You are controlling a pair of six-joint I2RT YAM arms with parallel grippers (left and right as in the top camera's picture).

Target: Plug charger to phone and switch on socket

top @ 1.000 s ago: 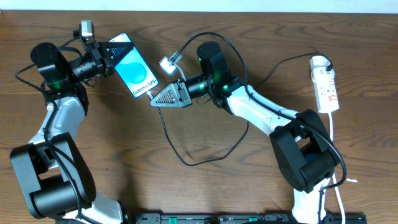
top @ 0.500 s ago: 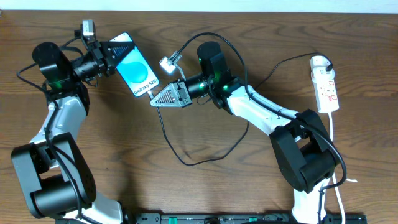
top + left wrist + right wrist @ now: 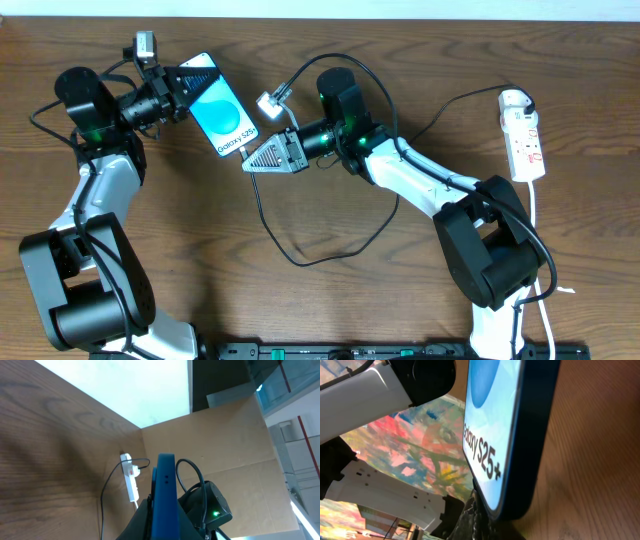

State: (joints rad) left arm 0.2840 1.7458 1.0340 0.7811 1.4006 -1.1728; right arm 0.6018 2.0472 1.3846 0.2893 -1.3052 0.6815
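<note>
One phone is showing, with one charger trailing below it, one socket lying far right of it, and two grippers flanking it: left gripper, right gripper.

Phone fills the shot, edge-on, blue screen reading "S25+". Wood table on the right, white arm upper left.

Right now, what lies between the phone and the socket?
Overhead view: the right gripper, its white arm and the charger cable trailing to the socket.
</note>
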